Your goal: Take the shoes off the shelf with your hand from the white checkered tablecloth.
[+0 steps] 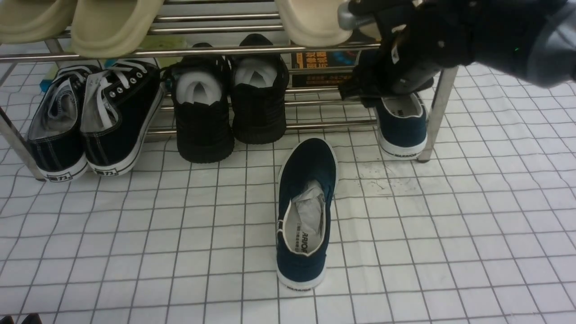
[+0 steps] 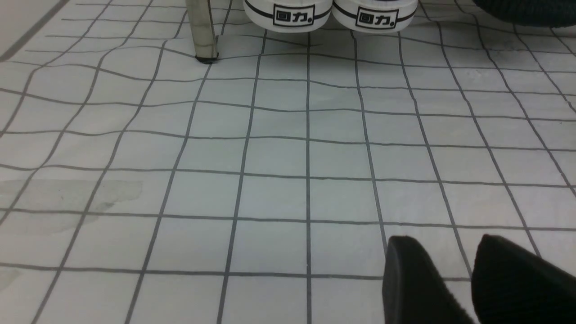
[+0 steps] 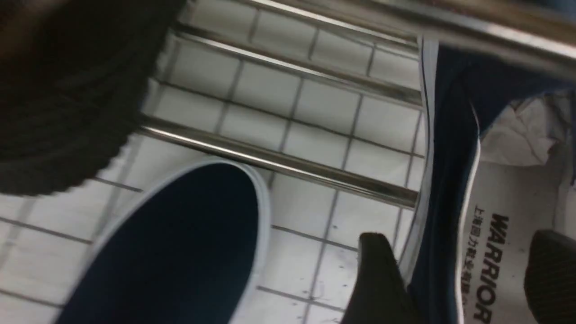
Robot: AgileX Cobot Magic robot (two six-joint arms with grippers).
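Right fingers [image 3: 378, 279] straddle the racked shoe [image 3: 450, 157], spread wide, hiding its toe; left fingers [image 2: 418, 283] parted.

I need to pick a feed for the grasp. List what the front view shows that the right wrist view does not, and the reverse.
Front view only: the black lace-up sneakers and beige slippers. Right wrist view only: the right gripper open astride the side wall of the shelved navy shoe, crumpled paper inside. Both: that shoe, its mate on the tablecloth, the shelf bars.
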